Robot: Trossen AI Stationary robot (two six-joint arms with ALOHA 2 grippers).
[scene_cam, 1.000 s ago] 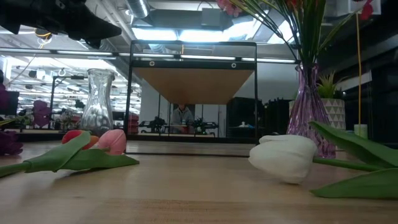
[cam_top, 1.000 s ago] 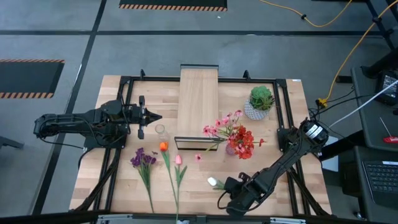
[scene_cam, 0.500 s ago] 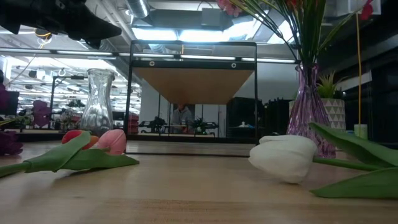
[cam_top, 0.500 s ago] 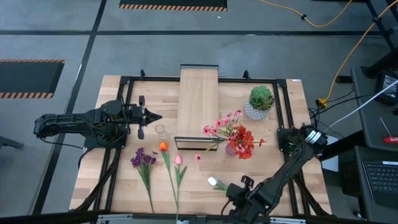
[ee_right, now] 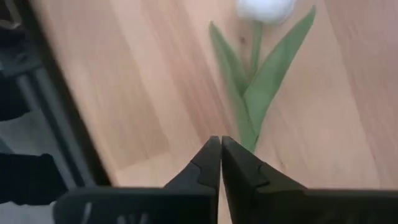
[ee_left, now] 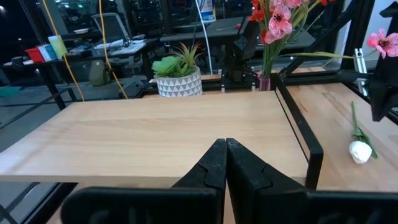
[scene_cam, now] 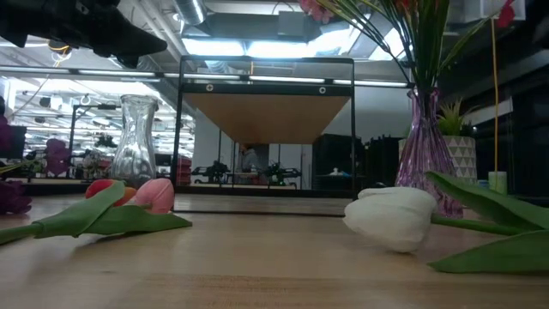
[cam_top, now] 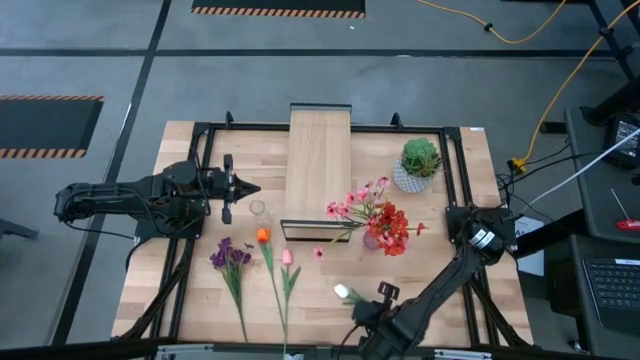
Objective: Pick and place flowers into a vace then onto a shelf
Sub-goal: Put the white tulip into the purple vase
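The white bud flower (cam_top: pixel 341 292) lies flat on the table near its near edge, its bud (ee_right: pixel 264 9) and green leaves showing in the right wrist view. My right gripper (ee_right: pixel 221 155) is shut and hovers at the stem's lower end (ee_right: pixel 249 140). The purple cluster (cam_top: pixel 230 255), orange tulip (cam_top: pixel 263 236) and pink tulip (cam_top: pixel 286 257) lie flat at near left. Pink and red blooms stand in a purple vase (cam_top: pixel 372 238). A clear vase (cam_top: pixel 258 209) stands beside the shelf (cam_top: pixel 320 165). My left gripper (cam_top: pixel 245 187) is shut, raised next to the shelf's left side.
A green plant in a white patterned pot (cam_top: pixel 420 165) stands right of the shelf. A black frame (cam_top: pixel 455 180) runs around the work area. Bare wood lies between the pink tulip and the white bud (scene_cam: pixel 390 216).
My right arm has folded lower toward the table's near edge, its wrist joint sliding nearer. Its gripper has shifted a little leftward, staying close to the white bud's stem. The flowers have not moved.
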